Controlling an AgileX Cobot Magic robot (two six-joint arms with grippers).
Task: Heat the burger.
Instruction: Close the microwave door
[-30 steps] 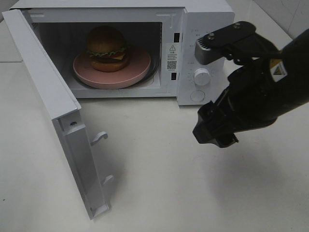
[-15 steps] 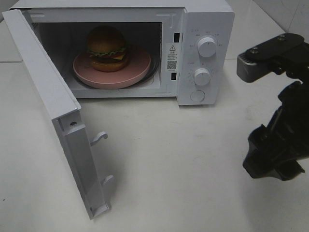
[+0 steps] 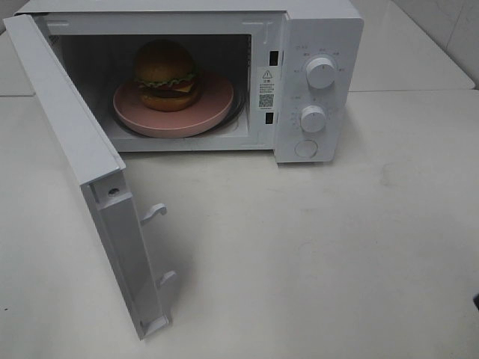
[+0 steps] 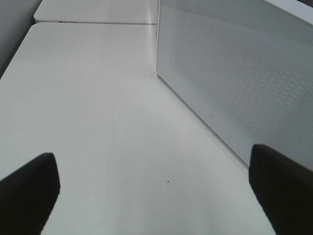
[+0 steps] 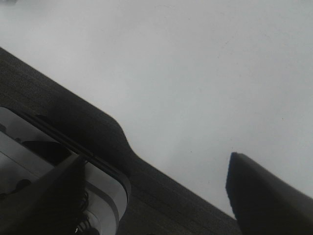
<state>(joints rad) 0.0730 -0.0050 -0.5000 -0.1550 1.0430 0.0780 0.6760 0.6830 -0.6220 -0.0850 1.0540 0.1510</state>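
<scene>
This burger (image 3: 166, 75) looks light, squashy; I'd lift it by the plate (image 3: 218, 103) rim. Released and empty: left tool (image 4: 155, 190), right tool (image 5: 159, 196).

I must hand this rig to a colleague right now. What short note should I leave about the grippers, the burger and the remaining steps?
Left gripper: fingers open, empty, over the table beside the open door.
Right gripper: fingers open, empty, near the table edge.
Burger: on the pink plate inside the microwave.
Done: burger loaded.
Left: shut the door, then probably turn the dials to start heating.
</scene>
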